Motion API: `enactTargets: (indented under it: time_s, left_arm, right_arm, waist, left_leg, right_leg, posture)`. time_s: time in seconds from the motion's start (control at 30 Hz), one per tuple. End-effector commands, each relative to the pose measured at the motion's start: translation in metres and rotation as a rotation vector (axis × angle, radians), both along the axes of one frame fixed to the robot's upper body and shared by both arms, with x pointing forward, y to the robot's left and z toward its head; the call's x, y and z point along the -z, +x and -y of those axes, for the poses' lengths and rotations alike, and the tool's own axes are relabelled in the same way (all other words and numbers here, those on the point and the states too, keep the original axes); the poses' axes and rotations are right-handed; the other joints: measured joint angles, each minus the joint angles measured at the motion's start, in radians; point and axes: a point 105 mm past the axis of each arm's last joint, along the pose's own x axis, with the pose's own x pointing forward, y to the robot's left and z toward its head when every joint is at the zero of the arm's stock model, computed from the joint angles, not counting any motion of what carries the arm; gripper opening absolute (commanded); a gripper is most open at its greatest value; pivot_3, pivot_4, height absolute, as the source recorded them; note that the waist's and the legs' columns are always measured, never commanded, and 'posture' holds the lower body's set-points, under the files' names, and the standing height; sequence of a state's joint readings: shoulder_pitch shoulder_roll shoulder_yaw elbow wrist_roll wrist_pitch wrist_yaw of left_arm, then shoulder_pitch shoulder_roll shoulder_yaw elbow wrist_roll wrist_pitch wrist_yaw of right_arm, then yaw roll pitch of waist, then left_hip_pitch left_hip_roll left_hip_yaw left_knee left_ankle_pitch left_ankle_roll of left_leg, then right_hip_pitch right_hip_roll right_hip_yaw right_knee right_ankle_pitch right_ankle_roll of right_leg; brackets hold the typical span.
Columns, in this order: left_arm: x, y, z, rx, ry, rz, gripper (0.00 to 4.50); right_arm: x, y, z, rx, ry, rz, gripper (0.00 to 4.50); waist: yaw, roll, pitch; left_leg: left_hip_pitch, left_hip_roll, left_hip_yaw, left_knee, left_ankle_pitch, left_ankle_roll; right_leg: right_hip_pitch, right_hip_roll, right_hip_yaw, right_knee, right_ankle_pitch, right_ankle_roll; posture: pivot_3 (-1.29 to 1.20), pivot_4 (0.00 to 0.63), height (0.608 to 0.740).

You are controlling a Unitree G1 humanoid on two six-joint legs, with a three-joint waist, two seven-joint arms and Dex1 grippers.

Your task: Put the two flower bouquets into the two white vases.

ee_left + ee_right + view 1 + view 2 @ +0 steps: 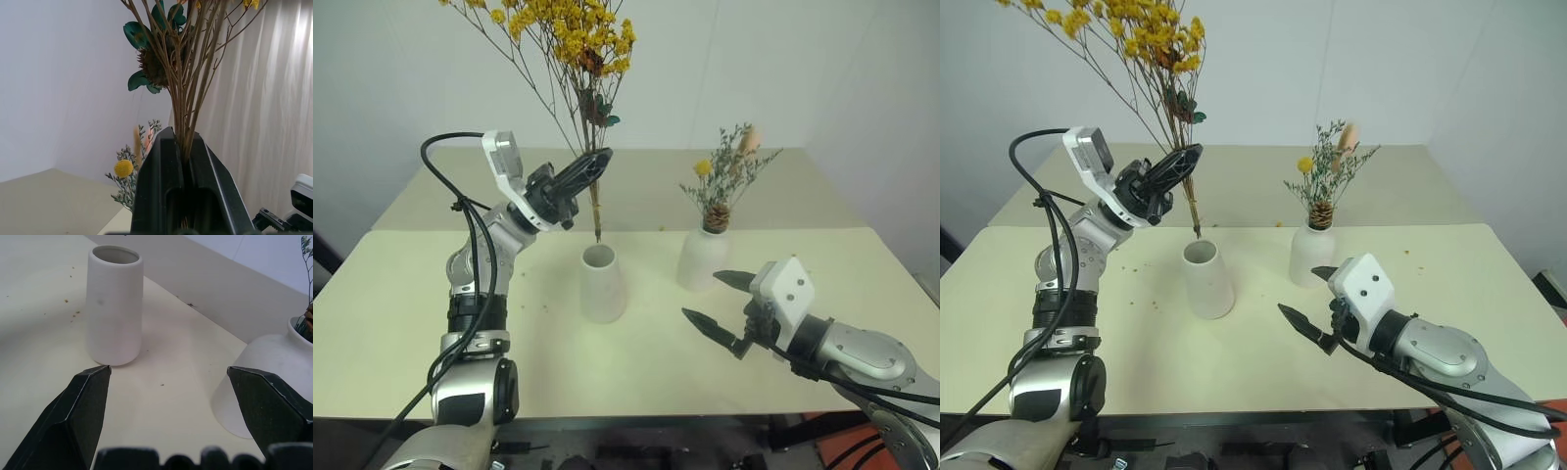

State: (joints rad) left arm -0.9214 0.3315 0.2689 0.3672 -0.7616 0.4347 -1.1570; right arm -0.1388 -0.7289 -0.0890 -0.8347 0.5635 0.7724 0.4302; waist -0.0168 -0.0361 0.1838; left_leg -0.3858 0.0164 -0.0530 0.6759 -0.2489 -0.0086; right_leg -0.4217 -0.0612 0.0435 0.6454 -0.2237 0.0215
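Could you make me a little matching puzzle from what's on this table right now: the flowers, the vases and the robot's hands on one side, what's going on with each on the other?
Things:
1. yellow bouquet
2. grey-green sprig bunch
3. cone vase
4. right gripper

States:
A. empty, standing upright on the table
B. jaws wide apart, holding nothing
C. standing in the round vase
D. clamped by its stems in the left gripper, above the cone vase

Pairs: 1-D, 2-C, 3-A, 4-B
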Motion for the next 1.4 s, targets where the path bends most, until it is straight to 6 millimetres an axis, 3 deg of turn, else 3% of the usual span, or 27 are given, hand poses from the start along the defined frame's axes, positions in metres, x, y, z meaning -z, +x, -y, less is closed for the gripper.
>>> enactTargets:
  time_s: [0.03, 0.33, 0.6, 0.73, 1.1, 1.4]
  left_arm:
    - [0.005, -0.007, 0.004, 0.036, 0.015, 0.029, 0.01]
    - [0.041, -0.013, 0.009, 0.017, 0.07, 0.091, 0.01]
    - [0.046, -0.012, 0.007, -0.001, 0.052, 0.1, 0.01]
    - [0.049, -0.016, -0.001, -0.005, 0.056, 0.102, 1.0]
    - [0.059, -0.036, -0.025, -0.068, 0.108, 0.096, 4.49]
    - [0.072, -0.043, -0.039, -0.126, 0.226, 0.044, 4.49]
  right_arm:
    - [-0.01, -0.002, 0.002, 0.015, -0.007, 0.065, 4.5]
    - [-0.009, -0.003, 0.002, 0.012, -0.022, 0.079, 4.5]
    - [-0.006, -0.004, 0.004, 0.011, -0.033, 0.084, 4.5]
    - [-0.005, -0.004, 0.004, 0.008, -0.038, 0.086, 4.5]
    - [-0.002, -0.001, 0.003, -0.006, -0.039, 0.088, 4.5]
    - [-0.001, 0.004, 0.003, -0.015, -0.042, 0.094, 4.5]
  waist:
    - [-0.001, 0.0, 0.0]
    - [0.001, 0.0, 0.0]
    - [0.001, 0.0, 0.0]
    - [-0.001, 0.0, 0.0]
    - [0.0, 0.0, 0.0]
    - [-0.003, 0.0, 0.0]
  left_leg:
    - [0.0, 0.0, 0.0, 0.0, 0.0, 0.0]
    - [0.0, 0.0, 0.0, 0.0, 0.0, 0.0]
    - [0.0, 0.0, 0.0, 0.0, 0.0, 0.0]
    - [0.0, 0.0, 0.0, 0.0, 0.0, 0.0]
    - [0.001, 0.0, 0.0, 0.0, 0.0, 0.0]
    - [0.001, 0.001, 0.0, 0.0, 0.0, 0.0]
  right_leg:
    - [0.0, 0.0, 0.0, 0.0, 0.0, 0.0]
    - [0.0, 0.0, 0.0, 0.0, 0.0, 0.0]
    - [0.0, 0.0, 0.0, 0.0, 0.0, 0.0]
    - [0.0, 0.0, 0.0, 0.0, 0.0, 0.0]
    - [0.0, 0.0, 0.0, 0.0, 0.0, 0.0]
    - [0.0, 0.0, 0.0, 0.0, 0.0, 0.0]
  posture:
    - [0.0, 0.15, 0.74]
    - [0.0, 0.15, 0.74]
    - [0.0, 0.15, 0.74]
    - [0.0, 0.15, 0.74]
    - [0.0, 0.15, 0.74]
    - [0.0, 0.15, 0.74]
